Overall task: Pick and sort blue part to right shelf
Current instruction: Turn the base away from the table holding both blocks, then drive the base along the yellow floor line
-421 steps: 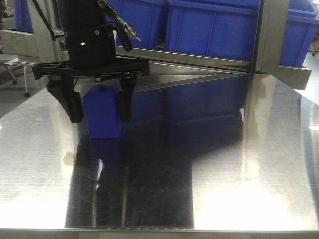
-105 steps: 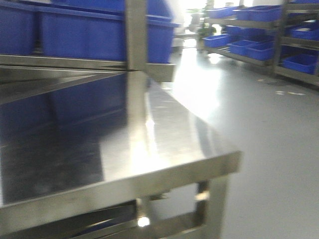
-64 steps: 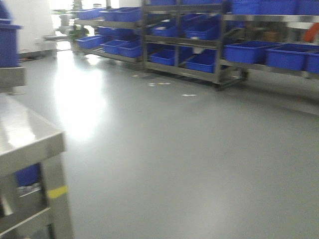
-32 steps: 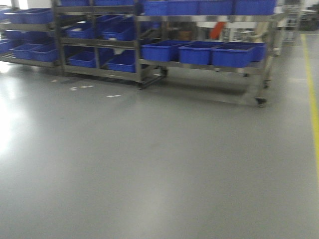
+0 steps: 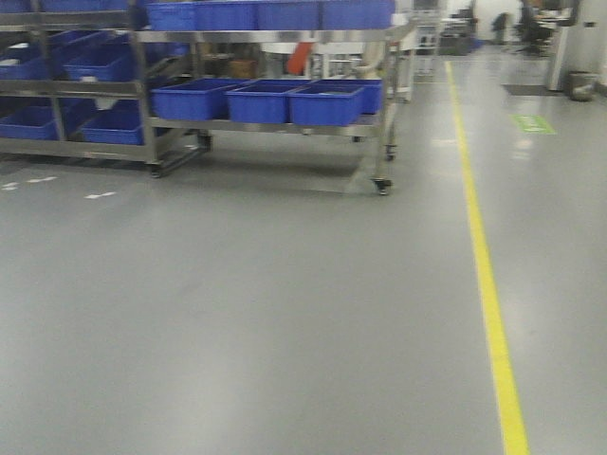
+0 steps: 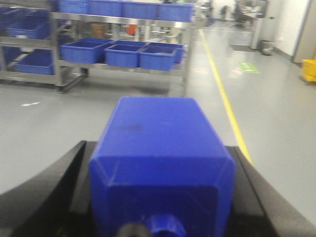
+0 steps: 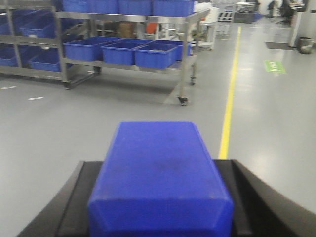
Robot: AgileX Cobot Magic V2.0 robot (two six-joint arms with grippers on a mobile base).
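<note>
The left gripper (image 6: 159, 147) was clamped on the blue part (image 6: 160, 168), with its black fingers (image 6: 59, 182) pressing both sides. The right gripper (image 7: 158, 164) held another blue block (image 7: 159, 182) in the same manner. Across the grey floor (image 5: 285, 313) stood the right shelf (image 5: 275, 36) with blue bins (image 5: 256, 100). A yellow line (image 5: 484, 275) ran on its right.

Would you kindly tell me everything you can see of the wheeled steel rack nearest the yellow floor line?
The wheeled steel rack is a shiny bare-metal frame of upright posts and flat crossbars. It stands level on small casters on the grey floor, to the left of the yellow line in the front view and apart from it. Its lower level carries a row of open-topped blue bins; more blue bins sit on top.
</note>
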